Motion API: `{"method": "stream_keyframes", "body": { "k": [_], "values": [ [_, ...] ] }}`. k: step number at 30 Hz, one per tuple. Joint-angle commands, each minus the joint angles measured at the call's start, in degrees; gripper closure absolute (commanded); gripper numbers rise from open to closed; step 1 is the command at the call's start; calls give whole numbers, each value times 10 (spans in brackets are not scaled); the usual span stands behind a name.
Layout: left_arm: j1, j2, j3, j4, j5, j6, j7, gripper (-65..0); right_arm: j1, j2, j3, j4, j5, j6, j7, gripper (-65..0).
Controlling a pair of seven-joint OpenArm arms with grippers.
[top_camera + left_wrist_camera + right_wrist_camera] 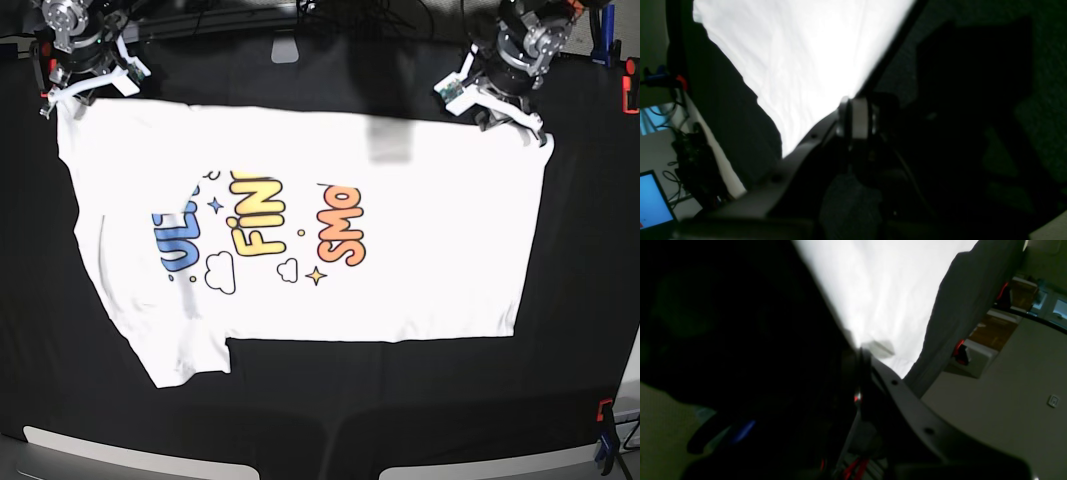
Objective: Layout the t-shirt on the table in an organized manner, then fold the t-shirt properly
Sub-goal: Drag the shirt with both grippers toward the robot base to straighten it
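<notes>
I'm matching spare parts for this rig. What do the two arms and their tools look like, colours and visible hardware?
In the base view, both wrists are black housings with silver metal discs. The right tool and left tool have white fingers. Up close, the left tool's body is grey with round fastener holes, below a silver ring. Thin black cables trail nearby. No markings are legible.

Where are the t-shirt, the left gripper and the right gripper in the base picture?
t-shirt (420, 260): base view, plain white body.
left gripper (528, 128): base view, at shirt's corner.
right gripper (62, 98): base view, at shirt's other far corner.
</notes>
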Motion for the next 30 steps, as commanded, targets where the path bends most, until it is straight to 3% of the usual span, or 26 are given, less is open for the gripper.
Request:
{"method": "stream_keyframes", "body": {
  "k": [1, 4, 16, 19, 30],
  "values": [
    [3, -7, -3, 10, 8, 13, 2, 0, -2, 11, 5, 8, -9, -8, -8, 0],
    [12, -7, -3, 10, 9, 13, 10, 0, -4, 11, 5, 8, -10, -8, -7, 0],
    [97, -7, -3, 17, 109, 30, 31, 0, -84, 11, 5, 14, -71, -30, -19, 0],
    [121, -7, -3, 34, 123, 30, 36, 0, -111, 11, 5, 28, -99, -48, -30, 0],
    [150, -7, -3, 79, 122, 30, 34, 0, -131, 11, 5, 44, -132, -57, -59, 0]
  ]
}}
